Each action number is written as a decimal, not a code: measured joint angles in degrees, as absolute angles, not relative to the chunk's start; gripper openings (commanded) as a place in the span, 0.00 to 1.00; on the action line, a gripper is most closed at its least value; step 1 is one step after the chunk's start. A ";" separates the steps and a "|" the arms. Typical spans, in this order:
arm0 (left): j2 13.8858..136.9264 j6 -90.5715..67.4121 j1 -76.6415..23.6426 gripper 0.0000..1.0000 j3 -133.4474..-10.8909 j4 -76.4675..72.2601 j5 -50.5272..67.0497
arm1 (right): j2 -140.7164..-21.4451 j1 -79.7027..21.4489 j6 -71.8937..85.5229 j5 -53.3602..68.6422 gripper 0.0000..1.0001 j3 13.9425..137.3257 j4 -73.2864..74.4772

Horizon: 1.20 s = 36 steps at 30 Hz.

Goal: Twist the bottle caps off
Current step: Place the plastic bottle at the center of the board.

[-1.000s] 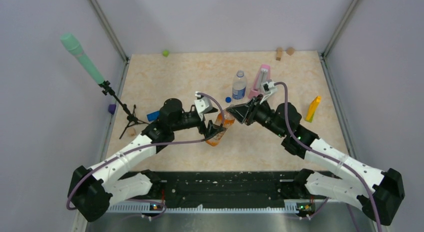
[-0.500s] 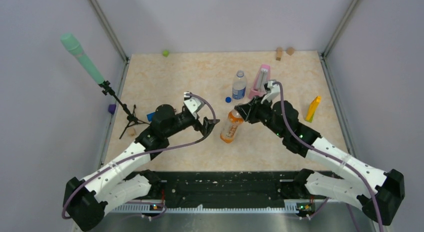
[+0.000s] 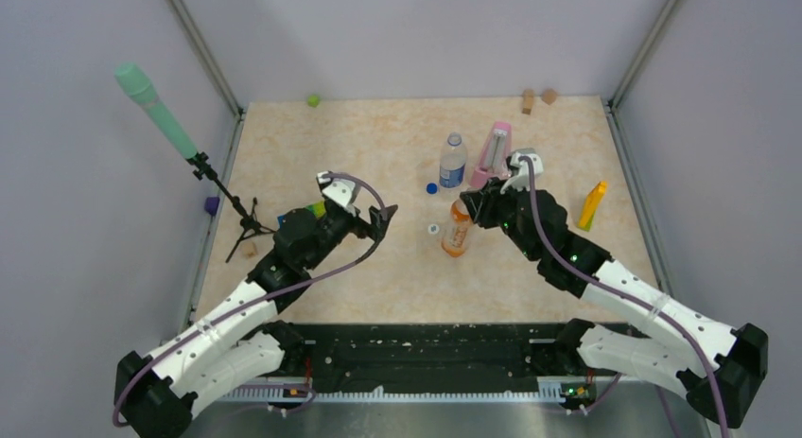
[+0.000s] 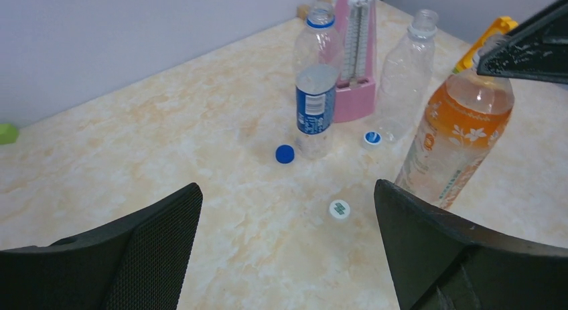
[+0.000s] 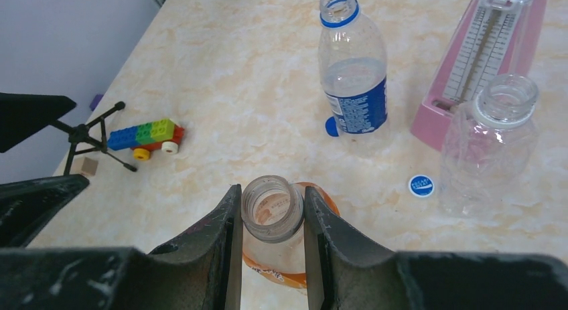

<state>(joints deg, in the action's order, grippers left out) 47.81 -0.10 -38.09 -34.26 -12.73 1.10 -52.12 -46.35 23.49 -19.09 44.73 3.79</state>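
The orange bottle (image 3: 458, 232) stands upright mid-table with its mouth uncapped. My right gripper (image 5: 271, 216) is shut on its neck (image 5: 272, 204), one finger on each side. To the left, my left gripper (image 4: 288, 250) hangs open and empty, apart from the bottle (image 4: 455, 142). A white cap with a green mark (image 4: 339, 209) lies between them. The blue-label bottle (image 5: 353, 75) and the plain clear bottle (image 5: 492, 146) stand open-mouthed. A dark blue cap (image 4: 285, 153) and a white cap with a blue mark (image 5: 420, 185) lie at their feet.
A pink metronome (image 3: 494, 152) stands behind the bottles. A brick car (image 3: 303, 214) sits by my left wrist, with a green microphone on a tripod (image 3: 156, 112) further left. A yellow object (image 3: 593, 204) lies at the right; a green cube (image 3: 312, 100) and wooden blocks (image 3: 539, 97) sit at the back.
My left gripper opened, let go of the orange bottle and drew back left. My right gripper swung the bottle upright and to the right. A white cap now shows beside it.
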 measured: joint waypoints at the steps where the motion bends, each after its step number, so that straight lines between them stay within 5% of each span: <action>1: 47.00 -0.14 -38.09 0.99 -33.82 -13.15 -0.12 | -52.12 -46.35 23.20 -19.62 0.00 44.73 4.01; 36: 43.86 -1.37 -38.09 0.99 -32.10 -12.80 -11.68 | -62.89 -46.35 18.52 -25.15 0.00 42.72 -5.96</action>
<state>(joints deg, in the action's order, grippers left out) 43.86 -1.37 -38.09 -32.10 -12.80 -11.68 -62.89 -46.35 18.52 -25.15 42.72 -5.96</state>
